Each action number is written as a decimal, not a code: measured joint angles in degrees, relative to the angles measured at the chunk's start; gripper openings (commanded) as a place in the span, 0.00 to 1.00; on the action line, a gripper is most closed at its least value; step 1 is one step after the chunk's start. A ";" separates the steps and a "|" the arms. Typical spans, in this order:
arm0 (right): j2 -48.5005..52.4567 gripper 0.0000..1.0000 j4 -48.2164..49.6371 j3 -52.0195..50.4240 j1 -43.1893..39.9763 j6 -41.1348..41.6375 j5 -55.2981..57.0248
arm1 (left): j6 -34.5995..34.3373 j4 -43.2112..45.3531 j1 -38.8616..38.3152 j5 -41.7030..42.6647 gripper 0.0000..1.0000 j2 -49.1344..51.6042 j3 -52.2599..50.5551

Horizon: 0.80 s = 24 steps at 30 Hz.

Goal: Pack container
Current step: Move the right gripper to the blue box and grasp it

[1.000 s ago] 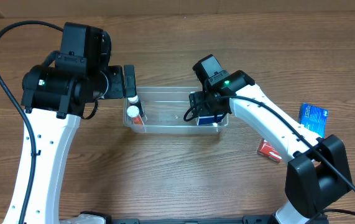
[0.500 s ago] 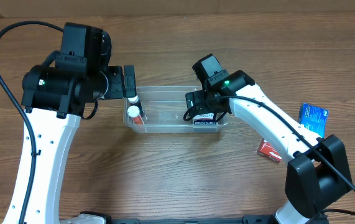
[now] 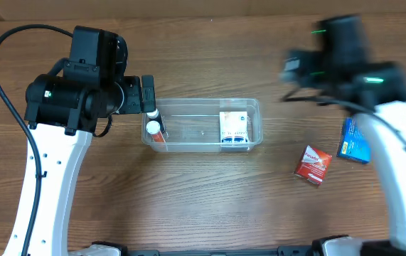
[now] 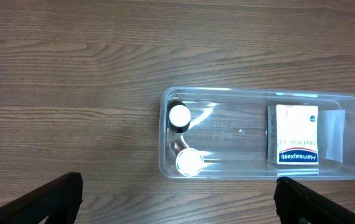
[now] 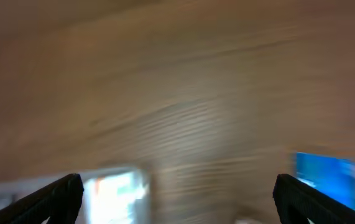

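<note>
Wooden tabletop (image 3: 203, 206); left fingers (image 4: 53, 196) and right fingers (image 5: 46, 199) spread, empty. Right arm (image 3: 345, 57) blurred at upper right: a rushed grab could knock the blue box (image 3: 353, 140) into the red packet (image 3: 311, 163).

A clear, shallow rectangular plastic tub (image 3: 203, 102) (image 4: 258, 91) with rounded corners and a raised rim sat flat and open-topped on the wooden table (image 3: 203, 199), about midway across it, its long sides running left to right. The wood grain showed through its walls and floor. At its left end stood two small bottles, a white-capped bottle (image 3: 151, 114) (image 4: 179, 116) toward the far side and a white-capped bottle with a reddish body (image 3: 153, 129) (image 4: 189, 162) toward the near side. Toward its right end a white box with blue print (image 3: 234, 128) (image 4: 293, 134) lay flat on the floor of the tub, just short of the right wall
</note>
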 measured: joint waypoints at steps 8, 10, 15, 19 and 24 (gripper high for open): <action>5.79 1.00 -3.54 -2.99 -23.80 -5.20 -0.87 | 0.00 0.04 0.00 0.02 1.00 0.00 0.02; 8.35 1.00 -3.34 -4.70 -28.06 -6.34 -1.11 | 0.00 0.07 0.00 0.00 1.00 0.00 0.02; 14.38 1.00 -1.40 -6.93 -32.76 -8.70 -1.75 | 0.00 0.07 0.00 0.00 1.00 0.00 0.00; 20.70 1.00 1.33 -10.54 -33.44 -11.74 -5.20 | 0.00 0.07 0.00 0.02 1.00 0.00 0.00; 21.29 1.00 8.04 -18.51 -33.46 -13.25 -6.67 | 0.00 0.48 0.00 0.00 1.00 0.00 0.00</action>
